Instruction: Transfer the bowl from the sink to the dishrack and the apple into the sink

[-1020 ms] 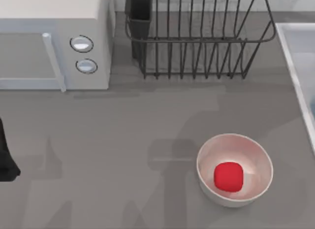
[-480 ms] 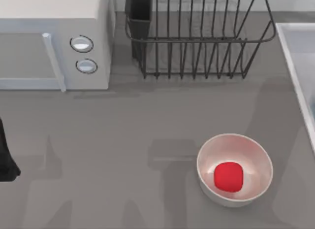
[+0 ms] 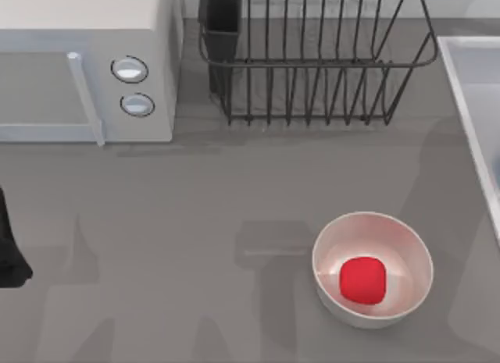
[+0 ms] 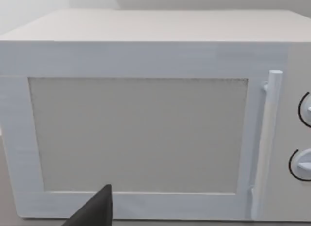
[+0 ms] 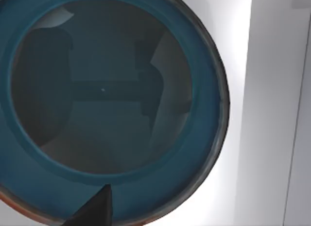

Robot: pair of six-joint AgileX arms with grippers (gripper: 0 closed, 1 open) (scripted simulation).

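Note:
The teal-blue bowl (image 5: 107, 104) with a red-orange line near its rim lies in the pale sink (image 5: 272, 90), seen from close above in the right wrist view. A dark part of my right gripper (image 5: 95, 211) hangs over the bowl's rim. In the top view the sink (image 3: 462, 90) runs along the right edge. The dark wire dishrack (image 3: 312, 66) with its black utensil cup (image 3: 223, 23) stands at the back. The red apple (image 3: 362, 280) rests inside a glossy white bowl (image 3: 406, 242) at the front right. My left arm (image 3: 9, 254) is parked at the left edge.
A white microwave (image 3: 86, 66) with two round knobs (image 3: 130, 69) stands at the back left; the left wrist view faces its door (image 4: 141, 133) and handle (image 4: 266, 138). Open grey tabletop (image 3: 195, 222) lies between the microwave, the dishrack and the white bowl.
A shadow on the table beside the sink has shifted towards the back. The apple, the white bowl and my left arm have not moved.

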